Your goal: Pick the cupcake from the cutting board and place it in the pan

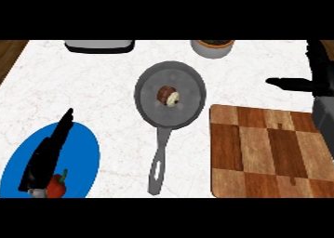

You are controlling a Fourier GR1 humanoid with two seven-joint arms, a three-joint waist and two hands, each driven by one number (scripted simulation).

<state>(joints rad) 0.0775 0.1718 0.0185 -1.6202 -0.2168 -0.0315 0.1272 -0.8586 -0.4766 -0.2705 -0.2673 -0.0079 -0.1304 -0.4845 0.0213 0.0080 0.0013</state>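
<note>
Head view, cupcake [169, 95]: lies on its side inside the pan [188, 74], at about the pan's middle, touching neither hand.
Head view, pan: grey and round, near the middle of the table [107, 88], with its handle [157, 162] pointing toward the robot.
Head view, cutting board [272, 153]: a wooden chequered slab just right of the pan's handle; nothing lies on the part that shows, though the right forearm hides its far right edge.
Head view, right hand [326, 76]: above the far corner of the board, well apart from the pan; fingers straight and pointing away, thumb stretched left toward the pan, holding nothing.
Head view, left hand [49, 151]: over the blue plate [83, 148] at the lower left, fingers straight and together, holding nothing, at rest.
Head view, other things: a small red food item [56, 186] on the plate beside the left hand; a bowl [212, 48] and a flat grey tray [99, 45] at the table's far edge.
Progress, done: judging by where things lie, both the pick and the place are finished, as the cupcake sits in the pan and is let go.
Progress, left: nothing of the task itself; at most the right hand could draw back to rest.
</note>
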